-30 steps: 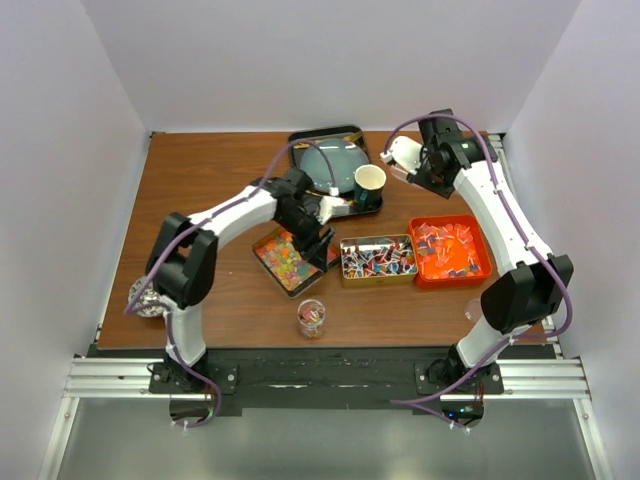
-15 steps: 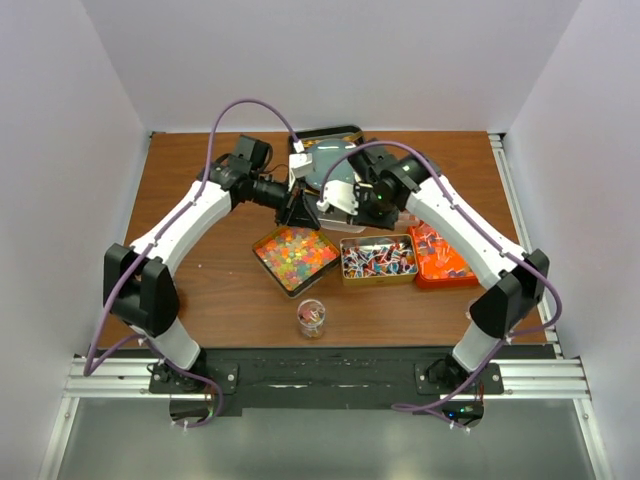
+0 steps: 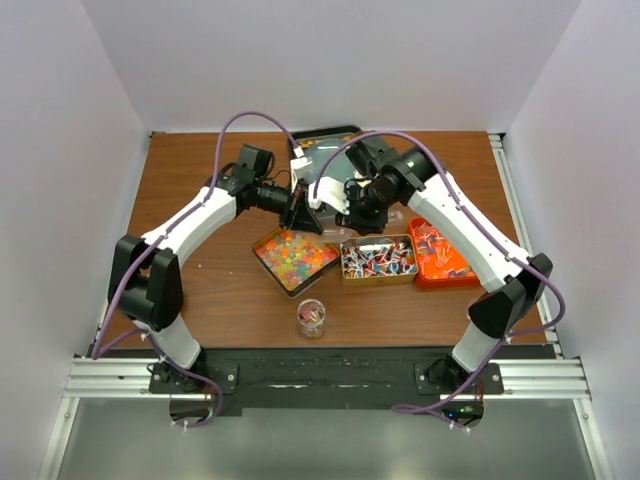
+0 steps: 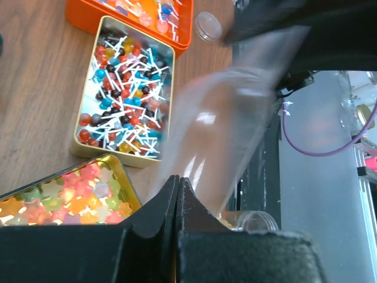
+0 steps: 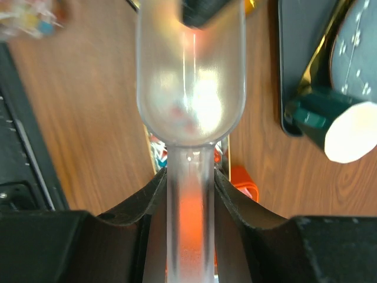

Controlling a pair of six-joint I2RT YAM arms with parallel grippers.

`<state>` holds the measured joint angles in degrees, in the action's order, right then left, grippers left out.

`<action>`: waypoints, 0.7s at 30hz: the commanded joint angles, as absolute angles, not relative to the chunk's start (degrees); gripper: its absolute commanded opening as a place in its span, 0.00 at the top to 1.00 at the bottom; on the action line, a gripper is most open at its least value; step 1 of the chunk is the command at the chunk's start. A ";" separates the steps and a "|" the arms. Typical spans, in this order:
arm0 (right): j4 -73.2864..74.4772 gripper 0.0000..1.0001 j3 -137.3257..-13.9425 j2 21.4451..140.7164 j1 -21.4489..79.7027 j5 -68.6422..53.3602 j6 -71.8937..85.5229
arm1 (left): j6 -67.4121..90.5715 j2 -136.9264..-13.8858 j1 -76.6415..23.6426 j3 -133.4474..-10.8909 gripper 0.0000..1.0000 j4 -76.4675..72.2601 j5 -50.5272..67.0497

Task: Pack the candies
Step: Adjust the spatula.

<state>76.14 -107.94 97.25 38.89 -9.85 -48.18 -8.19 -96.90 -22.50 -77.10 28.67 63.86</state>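
Observation:
The candies lie in open containers: star-shaped jellies in a gold tin, stick candies in a second gold tin, and more stick candies in an orange tray. My right gripper is shut on the handle of a clear plastic scoop, held above the tins. My left gripper is shut, its tips right at the scoop's front rim. Whether it pinches the rim I cannot tell.
A small clear jar holding a few candies stands near the front edge. A green cup and a black tray sit behind the arms. A clear lid lies beside the orange tray.
The left gripper left the star tin, rose and shut. The right arm swung in from the back right with the scoop. Both now meet above the tins.

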 commanded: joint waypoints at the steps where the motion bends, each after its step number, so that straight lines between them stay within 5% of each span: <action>1: 77.69 1.00 -113.64 92.11 40.25 -18.37 -48.78 | -5.28 -97.91 -22.06 -76.55 1.00 23.65 63.19; 6: 76.81 1.00 -111.90 91.93 40.25 -11.98 -50.44 | -2.12 -94.23 -20.75 -75.07 1.00 25.14 46.92; 10: 76.20 1.00 -105.30 90.88 40.25 -5.12 -58.08 | 4.29 -85.54 -16.10 -66.20 0.53 23.92 31.31; 14: 77.60 1.00 -106.34 95.34 40.17 -2.64 -59.77 | 14.13 -75.17 -10.56 -55.48 0.25 22.15 19.88; 16: 78.74 1.00 -109.94 98.16 40.25 -1.94 -59.50 | 20.20 -73.92 -6.87 -50.99 0.19 22.15 18.89; 21: 82.61 1.00 -122.06 109.13 40.69 2.63 -58.01 | 30.38 -75.23 2.87 -43.52 0.23 17.33 28.46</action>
<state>78.70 -113.27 102.67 40.18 -2.04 -57.69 18.11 -74.37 -3.46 -48.34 22.76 25.98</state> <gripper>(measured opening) 0.326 0.782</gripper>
